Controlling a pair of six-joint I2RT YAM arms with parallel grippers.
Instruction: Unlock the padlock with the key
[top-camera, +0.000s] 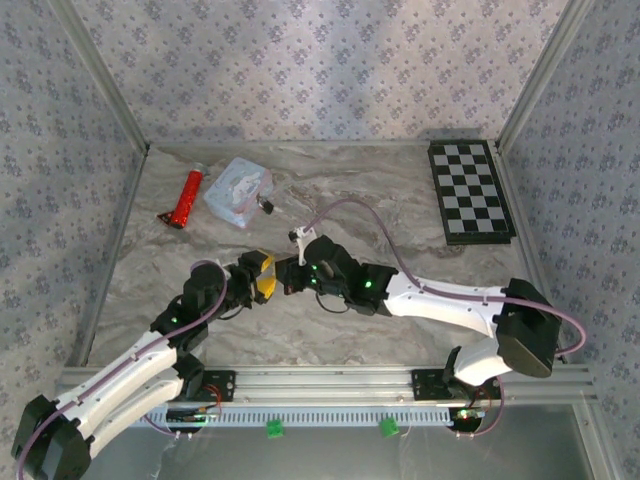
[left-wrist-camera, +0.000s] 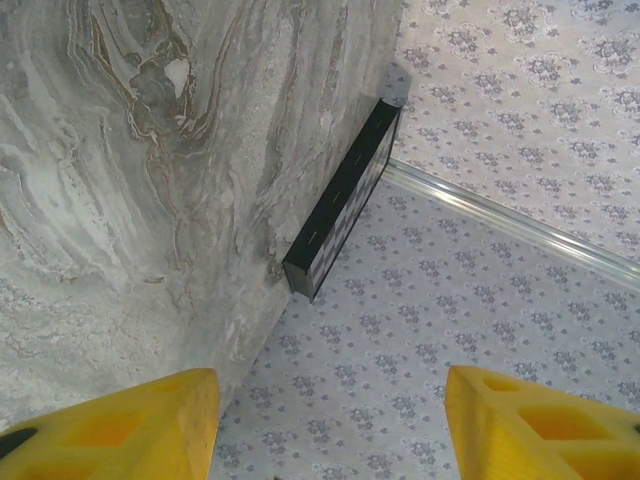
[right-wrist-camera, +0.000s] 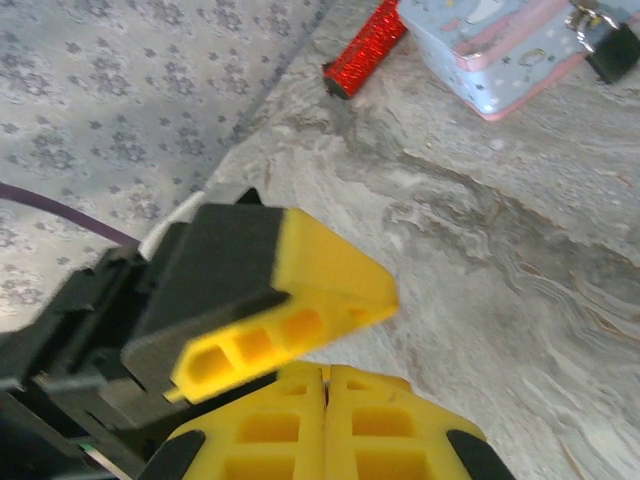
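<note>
Right gripper (right-wrist-camera: 325, 385): yellow fingers pressed flat together, seam closed, nothing visible between them. It is raised well above the marbled table (top-camera: 350, 170) near the middle, pointing toward the left arm.

Left gripper (left-wrist-camera: 328, 410): yellow fingers well apart, nothing between them. In the overhead view it faces the right gripper tip to tip, the two just beside each other; whether they touch cannot be told. One left finger (right-wrist-camera: 285, 300), a yellow pad on a black backing, crosses the right wrist view just above the closed pair.

Padlock (right-wrist-camera: 612, 48): tiny dark body with a bright metal loop at its top, on the far left part of the table at the right-hand edge of the tin, well apart from both grippers. Whether it hangs from the tin or merely lies against it cannot be told, nor whether the shackle is closed.

Tin (right-wrist-camera: 500, 50): pale blue with pink trim and a cartoon print, lying flat on the table just left of the padlock.

Red tube (right-wrist-camera: 365, 45): glittery red, lying on its side left of the tin, near it and close to the left wall.

Checkerboard (top-camera: 470, 190): black and white squares in a black frame, flat on the table at the far right corner, well apart from the other items.

Purple cable (top-camera: 352, 204): arcs over the table from the right arm's wrist back along that arm.

Walls (top-camera: 320, 60): floral-patterned panels on three sides, with metal frame posts at the corners.
</note>
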